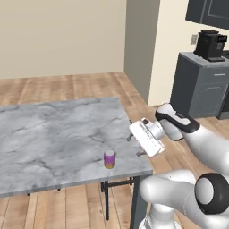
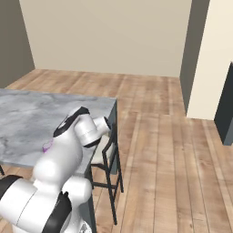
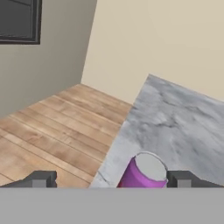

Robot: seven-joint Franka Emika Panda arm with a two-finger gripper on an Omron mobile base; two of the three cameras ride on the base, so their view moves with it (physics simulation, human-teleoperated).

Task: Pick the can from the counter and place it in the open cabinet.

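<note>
- The can [image 1: 109, 159] stands upright on the counter [image 1: 53, 134], near the counter's front right corner and close to its front edge.
- The left base view shows its purple-magenta body, an orange-yellow band at the bottom and a pale top; no writing or brand can be read on it.
- In the hand view the can [image 3: 143, 172] shows its pale top and purple side, sitting low between the two dark fingertips [image 3: 41, 179], nearer the right-hand one in that view.
- The gripper [image 3: 113, 180] has its jaws spread wide, with nothing between them gripped; the can is not touched by either tip as far as can be told.
- In the left base view the gripper [image 1: 134, 145] reaches over the counter's right edge, just to the right of the can and a little above it.
- A black coffee machine [image 1: 209, 45] stands on a grey base cabinet [image 1: 199, 85] in the far right of the left base view; no lettering on it is legible.
- A dark wall cabinet [image 1: 209, 12] hangs above that machine.
- A light wood floor [image 2: 154, 136] surrounds the counter.
</note>
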